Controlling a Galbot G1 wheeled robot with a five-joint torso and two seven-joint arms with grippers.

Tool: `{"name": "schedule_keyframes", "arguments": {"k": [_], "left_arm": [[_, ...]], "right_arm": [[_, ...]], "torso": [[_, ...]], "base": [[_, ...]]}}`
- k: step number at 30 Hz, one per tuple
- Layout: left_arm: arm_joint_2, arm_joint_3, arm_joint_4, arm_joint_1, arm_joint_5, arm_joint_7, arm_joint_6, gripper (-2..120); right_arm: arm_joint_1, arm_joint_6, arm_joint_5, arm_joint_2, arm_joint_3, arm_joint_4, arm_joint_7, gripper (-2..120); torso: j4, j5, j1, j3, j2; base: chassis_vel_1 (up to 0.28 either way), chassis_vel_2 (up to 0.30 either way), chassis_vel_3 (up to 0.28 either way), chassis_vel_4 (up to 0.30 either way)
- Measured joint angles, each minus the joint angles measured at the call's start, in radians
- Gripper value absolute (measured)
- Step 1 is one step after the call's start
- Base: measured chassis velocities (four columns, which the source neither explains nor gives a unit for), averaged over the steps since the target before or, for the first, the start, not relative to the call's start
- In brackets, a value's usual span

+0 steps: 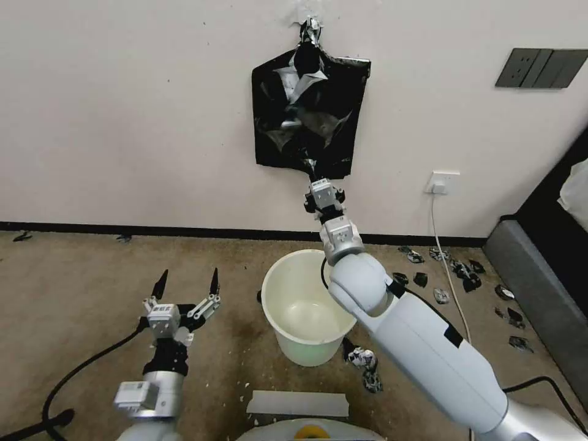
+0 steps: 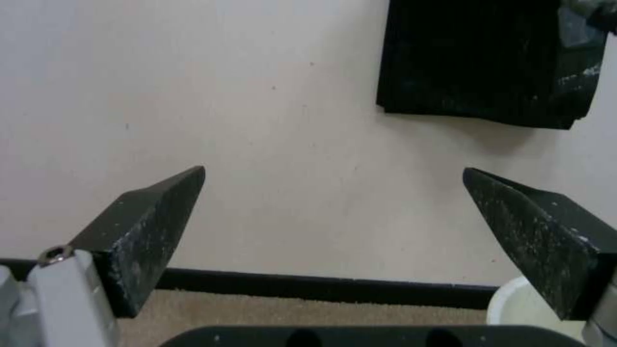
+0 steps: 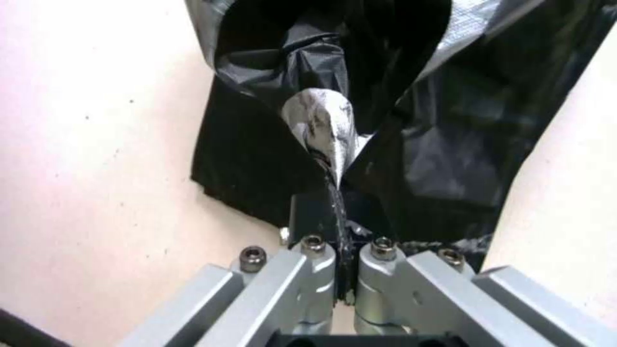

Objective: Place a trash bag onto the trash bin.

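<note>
A black bundle [image 1: 272, 135] hangs flat on the wall from a taped knot [image 1: 309, 27]. Its front layer is the trash bag [image 1: 306, 98], thin, crinkled, with silvery glints. My right gripper [image 1: 314, 173] reaches up to the bundle's lower edge and is shut on a pinched fold of the trash bag [image 3: 325, 125]; the right wrist view shows the gripper [image 3: 334, 202] clamped tight on that fold. The cream-white trash bin [image 1: 274, 282] stands upright on the carpet below, under the right arm. My left gripper [image 1: 190, 282] waits open, low and left of the bin, pointing at the wall [image 2: 334, 193].
Torn black scraps [image 1: 465, 269] [image 1: 364, 361] litter the carpet at the right and beside the bin. A white cable [image 1: 447, 257] drops from a wall socket [image 1: 442, 182]. Dark furniture [image 1: 539, 282] lines the right edge. A pale strip [image 1: 298, 403] lies near my base.
</note>
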Motion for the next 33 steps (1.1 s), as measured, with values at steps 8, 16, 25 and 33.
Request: {"name": "schedule_keyframes", "arguments": {"k": [8, 16, 25, 33], "left_arm": [[0.096, 0.016, -0.027, -0.065, -0.066, 0.047, 0.010, 100], [0.312, -0.013, -0.016, -0.204, -0.280, 0.107, -0.004, 100], [0.535, 0.064, 0.059, -0.443, -0.457, 0.108, 0.017, 100], [0.651, 0.215, 0.144, -0.698, -0.573, 0.047, 0.039, 100]], "right_arm": [[-0.038, 0.004, -0.020, -0.013, -0.002, 0.015, -0.015, 0], [0.013, 0.005, -0.004, -0.029, -0.060, 0.002, -0.037, 0], [0.055, 0.005, 0.004, -0.023, -0.073, -0.019, -0.039, 0], [0.062, 0.004, 0.002, -0.026, -0.072, -0.027, -0.043, 0]], "torso": [[0.0001, -0.0001, 0.000, 0.000, 0.000], [0.0006, 0.0000, 0.000, 0.000, 0.000], [-0.0002, -0.0001, 0.000, 0.000, 0.000], [0.0000, 0.0002, 0.000, 0.000, 0.000]], "base": [[0.000, 0.000, 0.000, 0.000], [0.000, 0.000, 0.000, 0.000], [0.000, 0.000, 0.000, 0.000], [0.000, 0.000, 0.000, 0.000]]}}
